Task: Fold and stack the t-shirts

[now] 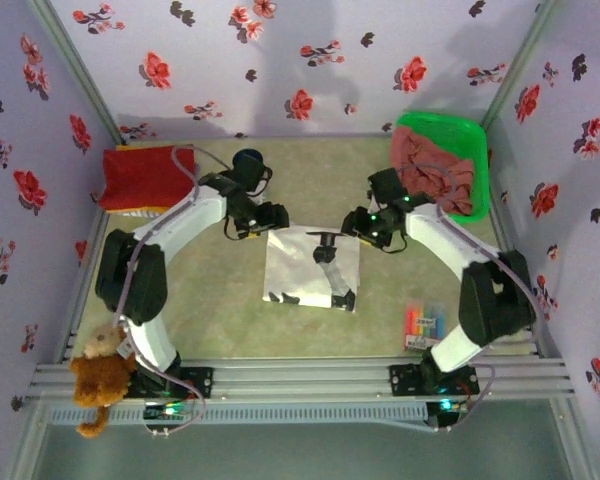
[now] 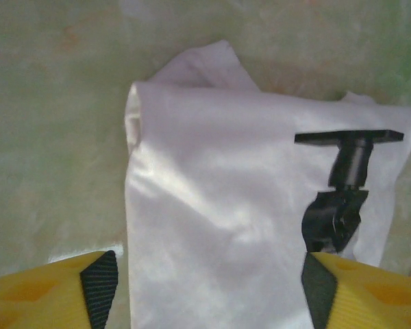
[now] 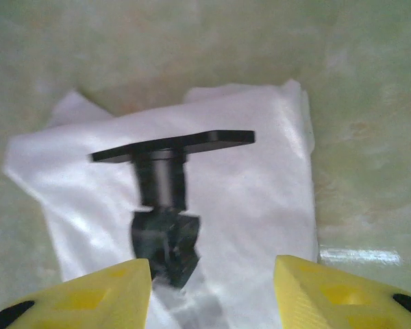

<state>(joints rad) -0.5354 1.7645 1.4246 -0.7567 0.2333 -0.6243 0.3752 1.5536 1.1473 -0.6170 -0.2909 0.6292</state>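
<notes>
Basket first. The green basket sits at the far right corner of the desk. It holds a rumpled heap of dusty-pink shirts, piled up to the rim and unfolded; I can't count them from the overhead view.

The red shirt lies at the far left corner as a flat, squarish block, well apart from the basket.

The white shirt lies mid-desk, between the two wrists. It is folded to a rough rectangle with the long sides running left to right. Overhead, a black T-shaped print sits near its far edge, with more black marks along the near edge. From the left wrist, the cloth looks smooth with soft creases, and one loose corner pokes out at the far side. From the right wrist, the shirt shows the T-mark large and a bit blurred, with a small flap sticking out on the left.

The left jaws are spread, with yellow fingers at either side of the cloth and nothing pinched. The right jaws are also parted, with fingers above the shirt and gripping nothing that I can see.

A teddy bear is by the left base. A small coloured packet is near the right arm.
</notes>
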